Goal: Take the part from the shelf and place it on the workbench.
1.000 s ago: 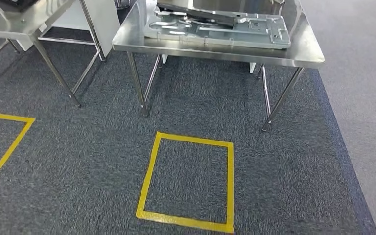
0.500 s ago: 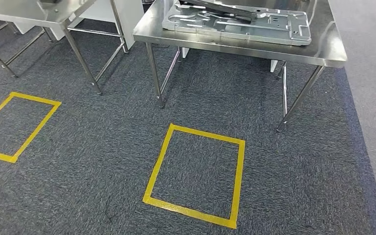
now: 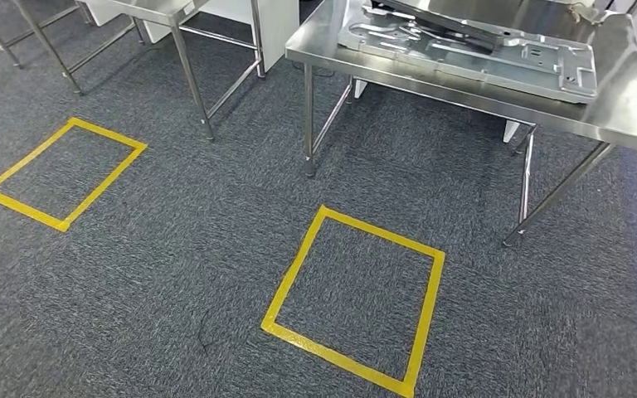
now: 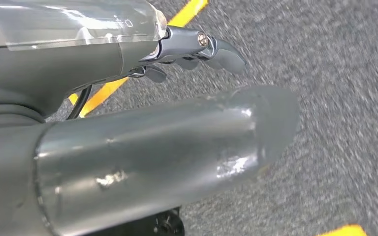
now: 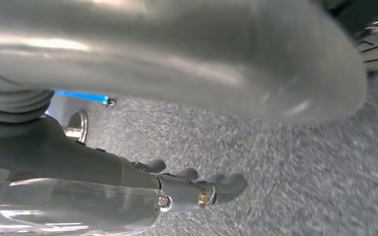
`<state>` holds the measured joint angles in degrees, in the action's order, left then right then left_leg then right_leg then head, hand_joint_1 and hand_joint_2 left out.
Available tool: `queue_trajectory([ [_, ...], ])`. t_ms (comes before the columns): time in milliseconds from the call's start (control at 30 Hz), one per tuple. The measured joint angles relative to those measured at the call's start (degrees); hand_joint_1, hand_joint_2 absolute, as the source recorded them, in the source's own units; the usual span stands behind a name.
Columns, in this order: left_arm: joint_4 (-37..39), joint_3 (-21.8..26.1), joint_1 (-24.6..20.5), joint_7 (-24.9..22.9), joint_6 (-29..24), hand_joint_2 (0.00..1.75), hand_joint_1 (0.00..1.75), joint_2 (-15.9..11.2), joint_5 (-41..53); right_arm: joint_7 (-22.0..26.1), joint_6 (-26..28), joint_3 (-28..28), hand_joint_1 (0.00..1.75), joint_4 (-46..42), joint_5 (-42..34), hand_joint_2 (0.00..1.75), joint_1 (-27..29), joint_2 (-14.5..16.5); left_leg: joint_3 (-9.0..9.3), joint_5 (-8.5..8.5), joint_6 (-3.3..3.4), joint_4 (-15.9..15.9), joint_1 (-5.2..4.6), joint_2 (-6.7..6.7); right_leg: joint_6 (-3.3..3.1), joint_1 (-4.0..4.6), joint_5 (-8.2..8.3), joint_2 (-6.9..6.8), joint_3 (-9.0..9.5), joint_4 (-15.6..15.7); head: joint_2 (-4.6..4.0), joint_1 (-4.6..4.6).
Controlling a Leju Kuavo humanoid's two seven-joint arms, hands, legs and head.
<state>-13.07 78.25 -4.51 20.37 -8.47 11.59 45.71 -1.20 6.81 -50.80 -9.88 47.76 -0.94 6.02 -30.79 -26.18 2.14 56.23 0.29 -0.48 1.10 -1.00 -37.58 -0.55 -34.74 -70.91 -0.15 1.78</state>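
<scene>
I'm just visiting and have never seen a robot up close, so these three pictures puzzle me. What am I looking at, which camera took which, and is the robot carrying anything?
This is a two-legged humanoid robot with two silver arms, each ending in a hand.

The wide picture comes from a camera high on its body, looking forward and down. It shows dark carpet with a yellow taped square in front of a steel workbench. A large grey metal part lies flat on that bench. A second taped square and another steel table are off to the left.

The other two pictures come from cameras at the wrists, so they look turned. One shows the left hand, the other the right hand, each above the carpet. Their fingers are apart and neither holds anything.
</scene>
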Motion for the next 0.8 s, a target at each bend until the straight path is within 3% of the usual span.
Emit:
queue_trajectory([
  [33, 0.0, 0.0, 0.08, -0.1, -0.01, 0.0, 0.0, -0.03, -0.02, -0.01, -0.14, 0.0, 0.0, 0.0, 0.14, 0.0, 0.11, 0.29, -0.14, 0.04, -0.01, 0.16, -0.02, -0.71, 0.05, -0.04, 0.13, 0.14, -0.74, -1.4, 0.0, 0.01],
  [67, 0.0, 0.0, 0.17, -0.14, -0.01, 0.0, 0.0, -0.05, -0.01, -0.02, -0.3, 0.0, 0.0, 0.0, 0.25, 0.0, 0.19, 0.51, -0.24, 0.04, -0.08, 0.38, -0.03, -1.45, 0.07, -0.12, 1.42, 0.24, -0.47, -0.68, 0.0, 0.0],
  [100, 0.0, 0.0, 0.25, -0.15, 0.0, 0.0, 0.0, -0.07, 0.03, -0.02, -0.46, 0.0, 0.0, 0.0, 0.34, 0.0, 0.24, 0.67, -0.3, -0.01, -0.18, 0.66, -0.02, -2.2, 0.03, -0.23, 3.56, 0.51, 0.77, 2.06, 0.0, 0.0],
  [167, 0.0, 0.0, 0.29, -0.15, 0.07, 0.0, 0.0, -0.07, 0.21, -0.02, -0.71, 0.0, 0.0, 0.0, 0.52, 0.0, 0.33, 0.81, -0.62, -0.21, -0.62, 1.37, -0.07, -3.51, -0.18, -0.5, 6.98, 2.6, 3.89, 9.22, 0.0, 0.0],
  [233, 0.0, 0.0, 0.28, -0.14, 0.16, 0.0, 0.0, -0.1, 0.39, -0.02, -0.98, 0.0, 0.0, 0.0, 0.68, 0.0, 0.34, 0.83, -1.22, -0.21, -1.37, 1.86, -0.1, -4.55, -0.4, -0.48, 7.77, 4.25, 5.13, 12.66, 0.0, 0.01],
  [300, -0.01, 0.0, 0.51, -0.13, 0.2, 0.0, 0.0, -0.16, 0.44, -0.05, -1.26, 0.01, 0.0, 0.0, 0.89, 0.0, 0.17, 0.82, -1.69, 0.05, -2.17, 1.85, -0.01, -5.51, -0.85, -0.39, 7.88, 3.59, 5.05, 12.85, 0.0, 0.01],
  [333, -0.03, 0.0, 0.69, -0.13, 0.21, 0.0, 0.0, -0.25, 0.42, -0.08, -1.4, 0.01, 0.0, 0.0, 1.01, 0.0, 0.09, 0.81, -1.91, -0.08, -2.47, 2.09, 0.02, -5.27, -1.21, -0.45, 8.06, 2.99, 5.12, 13.05, 0.0, 0.01],
  [400, -0.08, 0.0, 0.83, -0.15, 0.2, 0.0, 0.0, -0.43, 0.33, -0.12, -1.61, 0.02, 0.0, 0.0, 1.22, 0.0, 0.19, 0.6, -3.45, -2.17, -3.0, 5.23, 0.02, -3.14, -2.03, -0.65, 8.38, 1.53, 5.22, 13.49, 0.0, 0.04],
  [467, -0.09, 0.0, 0.72, -0.22, 0.16, 0.0, 0.0, -0.49, 0.18, -0.15, -1.8, 0.02, 0.0, 0.01, 1.39, 0.0, 0.49, 0.16, -6.66, -6.0, -3.42, 12.29, 0.15, -0.84, -2.43, -0.41, 8.39, -0.04, 5.15, 13.53, 0.0, 0.07],
  [533, -0.09, 0.0, 0.74, -0.3, 0.08, 0.0, 0.0, -0.5, 0.07, -0.17, -2.02, 0.02, 0.0, 0.02, 1.49, 0.0, 0.62, -0.29, -8.91, -7.73, -3.7, 17.52, 0.3, -0.24, -2.46, -0.22, 8.33, -1.61, 5.08, 13.49, 0.0, 0.07],
  [567, -0.09, 0.0, 0.81, -0.34, 0.04, 0.0, 0.0, -0.52, 0.04, -0.17, -2.11, 0.02, 0.0, 0.02, 1.53, 0.0, 0.58, -0.46, -8.61, -7.04, -3.73, 17.25, 0.33, -0.04, -2.41, -0.2, 8.28, -2.33, 5.08, 13.47, 0.0, 0.07],
  [600, -0.09, 0.01, 0.88, -0.37, 0.01, 0.0, 0.0, -0.55, 0.02, -0.16, -2.2, 0.02, 0.0, 0.02, 1.58, 0.0, 0.51, -0.57, -7.12, -5.46, -3.65, 14.68, 0.32, 0.33, -2.31, -0.19, 8.21, -3.0, 5.16, 13.45, 0.0, 0.07],
  [633, -0.09, 0.01, 0.91, -0.39, -0.01, 0.0, 0.0, -0.59, -0.01, -0.16, -2.28, 0.02, 0.0, 0.02, 1.62, 0.0, 0.44, -0.63, -4.84, -3.57, -3.46, 10.64, 0.3, 1.17, -2.16, -0.17, 8.11, -3.63, 5.31, 13.42, 0.0, 0.07],
  [700, -0.09, 0.02, 0.78, -0.43, 0.02, 0.0, 0.0, -0.66, -0.06, -0.16, -2.41, 0.03, 0.0, 0.02, 1.71, 0.0, 0.36, -0.66, -1.19, -1.43, -2.78, 3.82, -0.07, 3.08, -1.64, 0.05, 7.83, -4.79, 5.63, 13.38, 0.0, 0.07],
  [733, -0.09, 0.02, 0.72, -0.44, 0.04, 0.0, 0.0, -0.68, -0.08, -0.16, -2.43, 0.03, 0.0, 0.02, 1.77, 0.0, 0.31, -0.66, -0.51, -1.21, -2.43, 2.29, -0.26, 3.56, -1.33, 0.15, 7.73, -5.28, 5.77, 13.38, 0.0, 0.07],
  [800, -0.1, 0.04, 0.79, -0.4, 0.06, 0.0, 0.0, -0.68, -0.13, -0.16, -2.43, 0.05, 0.0, 0.02, 1.97, 0.0, 0.02, -0.66, -0.68, -1.18, -1.73, 1.8, -0.45, 2.8, -0.64, 0.23, 7.69, -6.15, 6.06, 13.52, 0.0, 0.07],
])
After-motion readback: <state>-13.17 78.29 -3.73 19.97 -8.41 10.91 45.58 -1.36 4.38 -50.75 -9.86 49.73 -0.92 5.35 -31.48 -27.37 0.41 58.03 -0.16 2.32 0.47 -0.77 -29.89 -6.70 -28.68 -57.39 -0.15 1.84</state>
